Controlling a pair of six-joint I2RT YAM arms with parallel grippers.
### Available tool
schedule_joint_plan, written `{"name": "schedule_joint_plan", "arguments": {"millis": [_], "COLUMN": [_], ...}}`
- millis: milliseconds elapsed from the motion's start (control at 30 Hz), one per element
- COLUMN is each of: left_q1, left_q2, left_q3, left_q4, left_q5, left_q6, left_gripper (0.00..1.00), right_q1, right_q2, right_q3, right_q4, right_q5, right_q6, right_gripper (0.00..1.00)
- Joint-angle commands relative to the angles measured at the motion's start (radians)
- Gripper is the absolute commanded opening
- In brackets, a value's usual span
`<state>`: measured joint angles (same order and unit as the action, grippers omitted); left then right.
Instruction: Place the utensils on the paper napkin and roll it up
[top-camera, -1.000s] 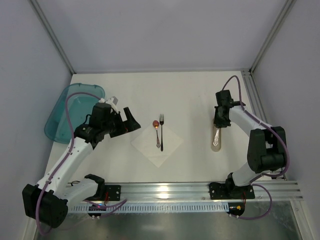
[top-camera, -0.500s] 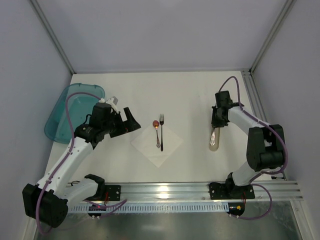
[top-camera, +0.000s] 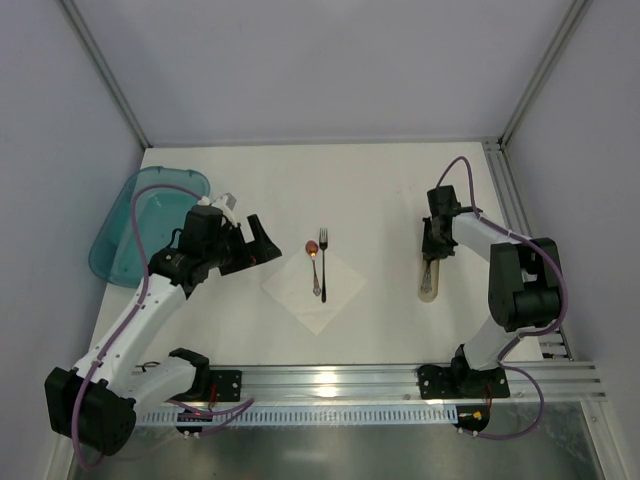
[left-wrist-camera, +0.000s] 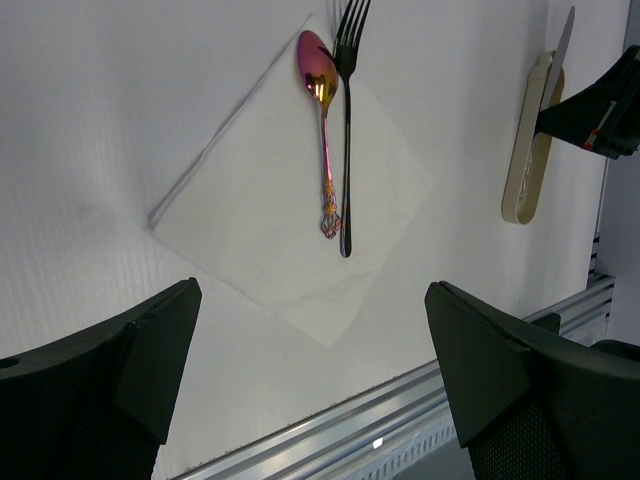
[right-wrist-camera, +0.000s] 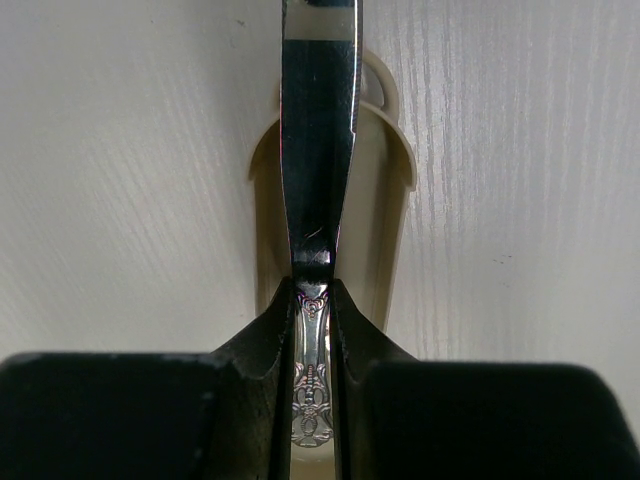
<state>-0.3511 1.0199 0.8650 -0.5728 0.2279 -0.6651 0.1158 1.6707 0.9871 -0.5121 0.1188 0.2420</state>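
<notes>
Right gripper (right-wrist-camera: 312, 300) is clamped tight on the ornate handle of the knife (right-wrist-camera: 318, 150), its blade over the beige holder (right-wrist-camera: 385, 200) near the right edge of the table (top-camera: 380, 180). The smart move is a straight lift clear of the holder's rim, blade level, then across to the paper napkin (left-wrist-camera: 270, 230) at mid-table, down beside the fork (left-wrist-camera: 346, 150) and spoon (left-wrist-camera: 322, 120). Left gripper (top-camera: 265, 240) hangs wide open just left of the napkin.

From overhead you look down on the whole table (top-camera: 380, 190). Your left wrist view faces the napkin (left-wrist-camera: 270, 220) from farther off, shared with overhead; your right wrist view hugs the knife (right-wrist-camera: 318, 150).
</notes>
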Motion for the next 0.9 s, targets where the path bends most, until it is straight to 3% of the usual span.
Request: {"name": "schedule_joint_plan", "arguments": {"millis": [0,467,867], "left_q1": [0.006,0.006,0.008], "left_q2": [-0.009,-0.027,-0.057], "left_q3": [0.005,-0.006,-0.026], "left_q4": [0.031,0.042,0.042], "left_q5": [0.002,0.025,0.031], "left_q6": [0.015,0.005,-0.001], "left_gripper": [1.00,1.00,1.00], "right_q1": [-0.004,-0.004,-0.004], "right_q2": [-0.019,-0.120,-0.160], "right_q3": [-0.001,-0.062,-0.123], "right_q4": [0.021,-0.012,-0.006], "right_q5": [0.007,-0.022,-0.033], "right_q6": [0.016,0.031,0.051], "right_gripper": [0.14,0.29,0.29]}}
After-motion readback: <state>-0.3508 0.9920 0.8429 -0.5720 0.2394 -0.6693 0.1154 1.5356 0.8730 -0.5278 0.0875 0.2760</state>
